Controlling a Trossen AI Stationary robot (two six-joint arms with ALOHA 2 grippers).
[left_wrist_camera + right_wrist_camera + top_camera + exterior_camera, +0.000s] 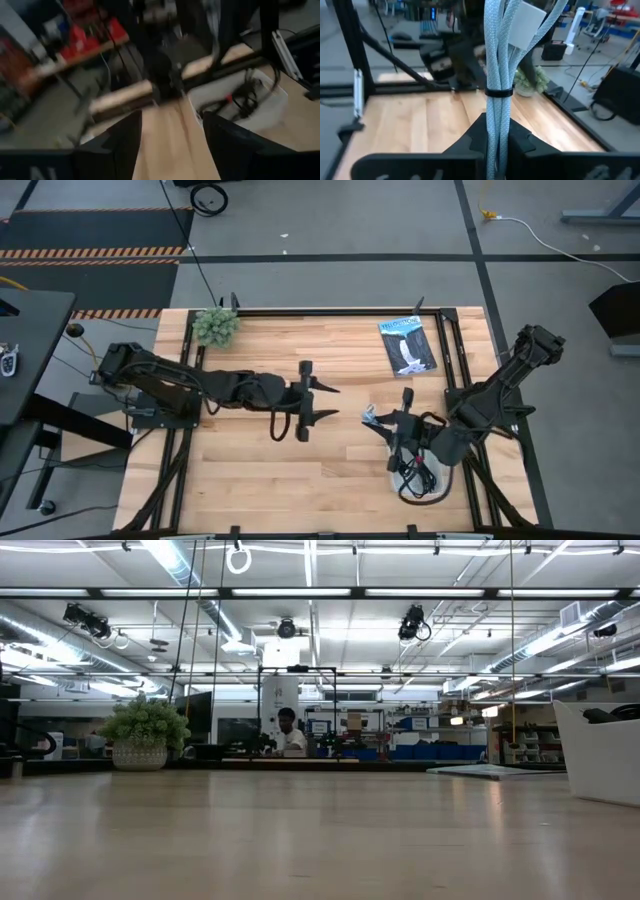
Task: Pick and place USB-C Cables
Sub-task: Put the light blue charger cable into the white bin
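We note the right tool [495, 145] clamped on a light blue braided cable bundle [497, 70], bound midway by a thin black tie. In the right wrist view the bundle stands upright between the two dark fingers, its long axis crosswise to the tool's reach, a pale plug block showing near its far end.

From above, the right tool [385, 423] sits just above the white rectangular plastic bin [443, 483] at the near right of the pale wooden surface [300, 480], with the light blue cable [372, 418] showing toward the surface's middle. The bin lies behind and below the tool, back toward the right arm's base. Dark coiled cables [415, 478] lie inside it; the left wrist view also shows dark cable loops in that bin [270, 107].

The left tool [322, 402] hovers mid-surface with its fingers spread wide apart, holding nothing, pointing toward the right arm. We judge the right arm the only one placed to act, as it already holds the cable.

Judgement: the coming move depends on where the cable goes relative to the bin. Bare wood lies ahead of the tool, toward the left arm; a flat black-and-blue retail packet [407, 346] and a fuzzy green plant ball [215, 326] sit along the far edge, well apart.
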